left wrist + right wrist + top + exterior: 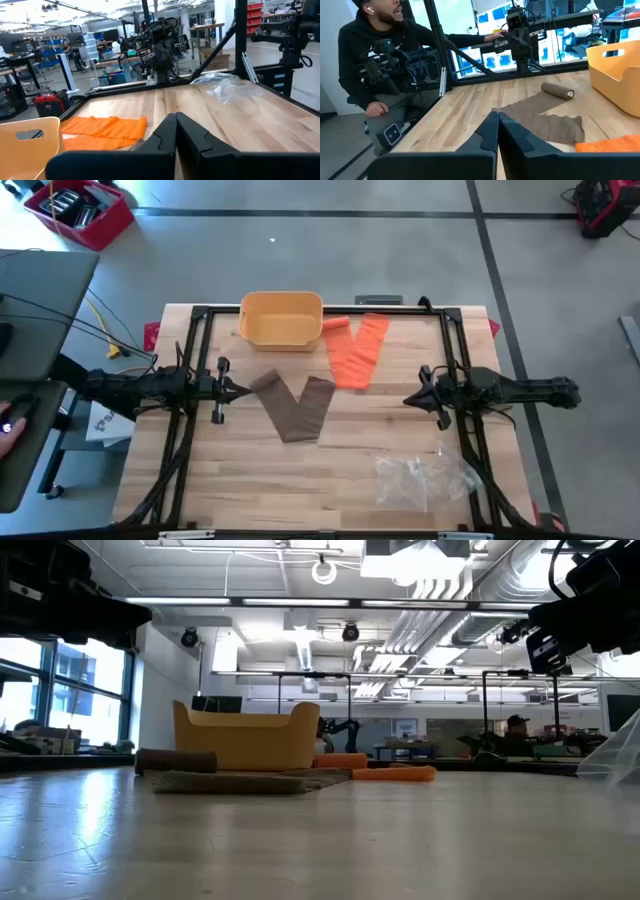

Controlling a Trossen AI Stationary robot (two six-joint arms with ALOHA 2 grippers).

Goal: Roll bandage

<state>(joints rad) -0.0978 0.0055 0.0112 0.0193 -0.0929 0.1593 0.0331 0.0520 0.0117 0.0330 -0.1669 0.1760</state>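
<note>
A brown bandage (297, 405) lies in a V on the table's middle, its left end wound into a small roll (558, 90). An orange bandage (357, 350) lies flat beside it toward the far right, partly rolled at its far end (336, 324). My left gripper (243, 390) hovers shut just left of the brown roll, above the table. My right gripper (409, 399) hovers shut to the right of the orange bandage. Neither touches anything.
A yellow bin (281, 318) stands at the far middle of the table. A crumpled clear plastic bag (422, 476) lies near the front right. A person (385, 60) sits beyond the table's left side. Bare wood lies at the near middle (270, 490).
</note>
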